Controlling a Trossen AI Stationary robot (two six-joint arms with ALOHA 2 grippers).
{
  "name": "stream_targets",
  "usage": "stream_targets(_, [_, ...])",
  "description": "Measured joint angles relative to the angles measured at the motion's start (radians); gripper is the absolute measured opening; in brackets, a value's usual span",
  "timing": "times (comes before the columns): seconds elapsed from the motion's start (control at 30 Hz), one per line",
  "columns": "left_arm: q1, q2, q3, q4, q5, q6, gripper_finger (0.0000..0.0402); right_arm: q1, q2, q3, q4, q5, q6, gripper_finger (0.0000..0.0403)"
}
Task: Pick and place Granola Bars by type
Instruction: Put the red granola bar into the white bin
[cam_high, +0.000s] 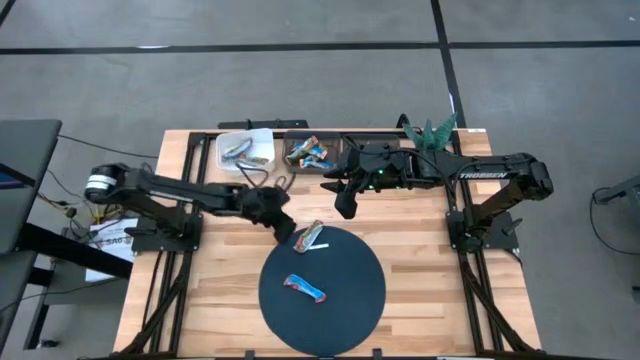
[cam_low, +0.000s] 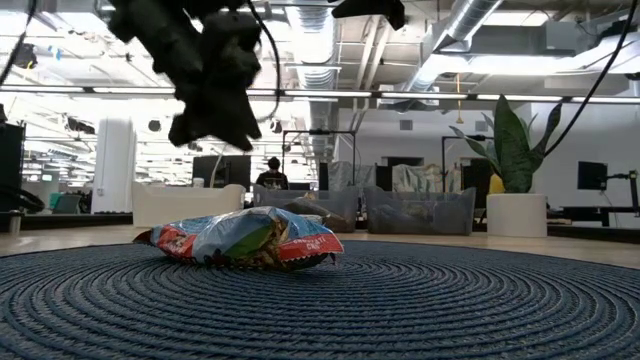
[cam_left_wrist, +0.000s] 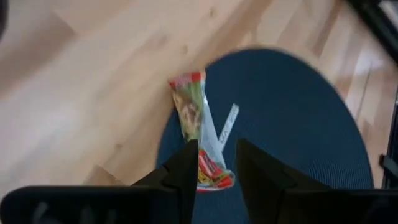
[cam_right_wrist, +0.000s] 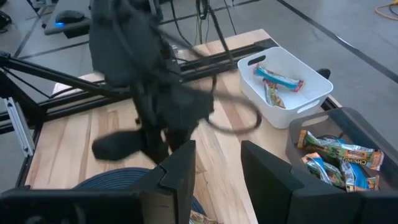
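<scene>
Two granola bars lie on the round blue mat (cam_high: 350, 300). A green, silver and red one (cam_high: 308, 236) rests at the mat's far left edge, beside a thin white strip (cam_high: 318, 246). A blue and red one (cam_high: 304, 288) lies near the mat's middle, and it is the bar (cam_low: 245, 240) close up in the low view. My left gripper (cam_high: 281, 226) hovers open just left of the green bar; in its wrist view that bar (cam_left_wrist: 194, 118) runs out ahead of the gap between the fingers (cam_left_wrist: 216, 168). My right gripper (cam_high: 345, 207) hangs open beyond the mat.
A white bin (cam_high: 245, 150) at the table's far edge holds a few bars (cam_right_wrist: 278, 78). A dark bin (cam_high: 308, 152) next to it holds several more (cam_right_wrist: 336, 155). A green plant figure (cam_high: 432, 130) stands at the far right. Bare wood lies to either side of the mat.
</scene>
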Motion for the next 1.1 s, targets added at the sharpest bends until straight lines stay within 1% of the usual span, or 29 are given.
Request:
stream_targets(0.1, [-0.016,0.082,0.000,0.063,0.015,-0.023,0.0103,0.000,0.000,0.000,0.000,0.000,0.000,0.0120])
stream_targets(0.2, [-0.016,0.144,0.000,0.077,0.012,-0.066,0.0103,0.000,0.000,0.000,-0.002,0.000,0.000,0.0120])
stream_targets(0.33, [-0.017,0.204,0.000,0.080,0.016,-0.080,0.0103,0.000,0.000,0.000,-0.006,0.000,0.000,0.0120])
stream_targets(0.5, [-0.021,0.271,0.000,0.124,0.066,-0.071,0.0103,0.000,0.000,0.000,-0.006,0.000,0.000,0.0120])
stream_targets(0.6, [-0.023,0.288,0.000,0.181,0.076,-0.065,0.0103,0.000,0.000,0.000,-0.006,0.000,0.000,0.0120])
stream_targets(0.7, [-0.023,0.289,0.000,0.205,0.055,-0.053,0.0103,0.000,0.000,0.000,-0.007,0.000,0.000,0.0120])
stream_targets(0.97, [-0.026,0.289,0.000,0.189,0.040,-0.004,0.0103,0.000,0.000,0.000,-0.006,0.000,0.000,0.0120])
stream_targets(1.1, [-0.026,0.289,0.000,0.189,0.061,0.000,0.0104,0.000,0.000,0.000,-0.006,0.000,0.000,0.0120])
